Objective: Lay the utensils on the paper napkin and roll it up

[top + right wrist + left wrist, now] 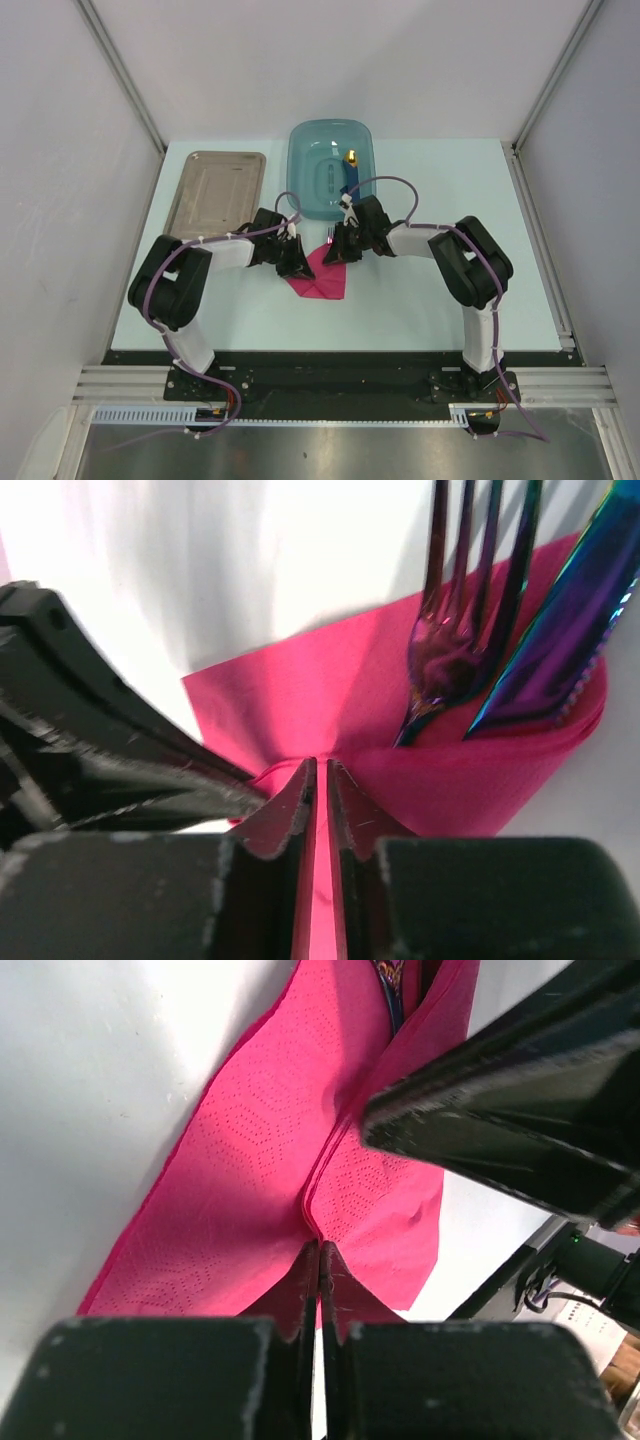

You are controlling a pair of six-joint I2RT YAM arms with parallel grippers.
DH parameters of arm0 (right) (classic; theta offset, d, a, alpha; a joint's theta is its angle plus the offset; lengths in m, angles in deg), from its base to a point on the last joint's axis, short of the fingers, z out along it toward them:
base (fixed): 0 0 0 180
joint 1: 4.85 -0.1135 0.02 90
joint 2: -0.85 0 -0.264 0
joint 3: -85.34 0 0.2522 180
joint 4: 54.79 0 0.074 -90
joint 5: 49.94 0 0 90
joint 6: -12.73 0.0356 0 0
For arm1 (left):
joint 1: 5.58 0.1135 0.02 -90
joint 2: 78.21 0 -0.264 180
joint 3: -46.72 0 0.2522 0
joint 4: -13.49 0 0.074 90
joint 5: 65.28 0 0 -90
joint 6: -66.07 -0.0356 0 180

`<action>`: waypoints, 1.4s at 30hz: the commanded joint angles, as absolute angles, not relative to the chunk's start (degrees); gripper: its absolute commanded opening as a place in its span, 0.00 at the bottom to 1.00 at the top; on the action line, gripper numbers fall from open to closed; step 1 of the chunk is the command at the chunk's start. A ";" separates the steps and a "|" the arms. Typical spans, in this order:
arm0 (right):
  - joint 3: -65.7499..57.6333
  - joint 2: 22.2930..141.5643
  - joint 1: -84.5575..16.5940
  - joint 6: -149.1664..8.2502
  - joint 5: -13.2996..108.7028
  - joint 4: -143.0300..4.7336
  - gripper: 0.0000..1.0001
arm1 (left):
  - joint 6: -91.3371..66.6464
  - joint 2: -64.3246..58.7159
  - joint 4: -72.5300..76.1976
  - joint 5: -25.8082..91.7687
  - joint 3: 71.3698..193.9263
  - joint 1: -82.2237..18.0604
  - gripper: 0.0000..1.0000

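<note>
Seen from above, both arms lean in over the pale counter (430,300) and meet at a magenta paper napkin (322,282), which lies partly folded on the counter just in front of a teal plastic basin (310,150). The left end effector (297,266) is down at the napkin's left edge and the right end effector (337,255) at its far end, the two close together. A blue object with a yellow tip (351,165) lies in the basin. A grey-brown metal tray (215,188) sits on the counter to the basin's left.

The left wrist camera shows the left end effector clenched, its fingertips pinching a raised fold of the embossed napkin where two layers meet. The right end effector looms dark over the napkin's right side. At the top edge, a purplish utensil handle (390,978) peeks from between the napkin's layers.

The right wrist camera shows the right end effector also clenched, with pink paper caught between its fingertips at the napkin's rolled edge. An iridescent fork (445,660) and a serrated knife (560,630) lie side by side, their lower parts tucked inside the fold. The left end effector sits close at left.
</note>
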State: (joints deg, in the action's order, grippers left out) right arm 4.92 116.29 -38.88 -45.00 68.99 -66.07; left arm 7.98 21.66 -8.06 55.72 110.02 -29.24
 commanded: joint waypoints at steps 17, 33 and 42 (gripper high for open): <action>1.44 108.33 -39.83 -53.10 65.82 -75.23 0.19 | 4.55 18.20 -11.87 50.74 111.02 -28.35 0.00; 0.03 114.84 -42.56 -56.88 58.96 -75.32 0.09 | 4.02 18.91 -11.87 49.86 110.66 -27.99 0.00; 2.23 117.21 -43.44 -57.85 56.59 -74.53 0.05 | 2.62 12.68 -7.93 52.14 109.18 -27.03 0.25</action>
